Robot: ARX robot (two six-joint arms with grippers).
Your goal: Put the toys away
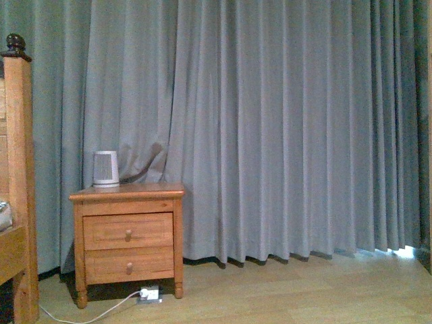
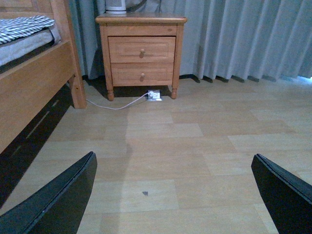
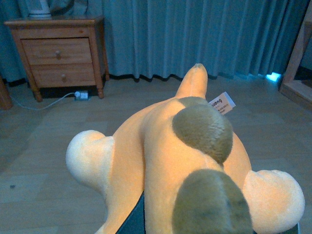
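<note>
Grey curtains point(image 1: 283, 135) and a far-left nightstand point(image 1: 128, 233) back bare floor point(image 2: 195, 141), where the right pincer point(image 3: 214, 219) seems clamped on the raised orange plush toy point(image 3: 165, 146), the left pincer point(image 2: 173, 156) apart and empty: a carrying step, I judge, next needing a storage place, none visible.

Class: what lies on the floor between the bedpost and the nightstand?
A white cable, running to a power strip under the nightstand; the left wrist view shows it.

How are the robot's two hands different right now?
The left gripper is wide open and empty, with bare floor between its fingers; the right gripper carries the orange plush toy. The left gripper's fingers show plainly; the right gripper's are almost hidden under the plush toy. The left one points toward the wooden nightstand, the right one toward the curtains.
</note>
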